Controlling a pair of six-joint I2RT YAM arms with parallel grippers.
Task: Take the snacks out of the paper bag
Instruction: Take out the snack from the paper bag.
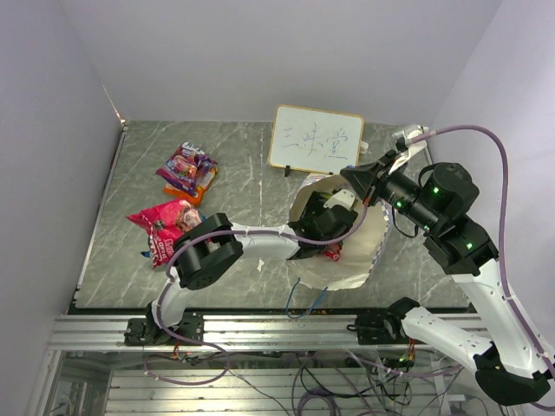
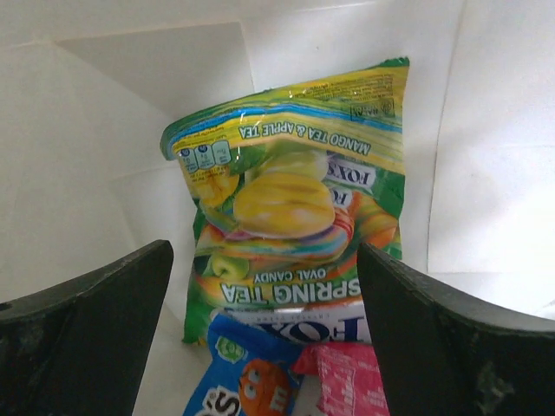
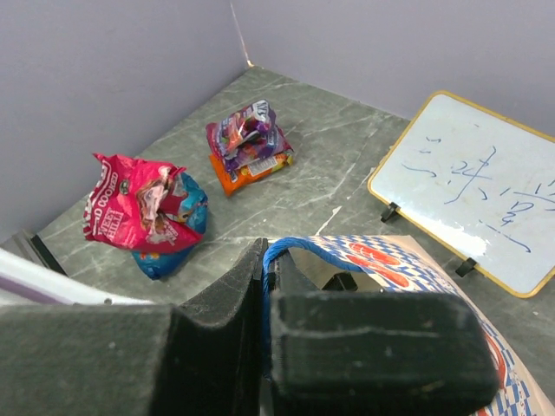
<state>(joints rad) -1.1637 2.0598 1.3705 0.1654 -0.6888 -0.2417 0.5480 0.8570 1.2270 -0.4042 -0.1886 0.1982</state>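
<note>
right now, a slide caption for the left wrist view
Open left pincer inside the paper bag, facing a green candy packet

One paper bag (image 1: 355, 270) held three snacks: a yellow-green packet (image 2: 295, 199), a blue packet (image 2: 247, 381) and a pink packet (image 2: 351, 381). Outside lay seemingly four more: a purple packet, an orange packet, a pink-red packet (image 1: 165, 224) and, half hidden beneath it, a second blue packet (image 3: 169, 251). One signboard (image 1: 315, 139) stood.
</note>
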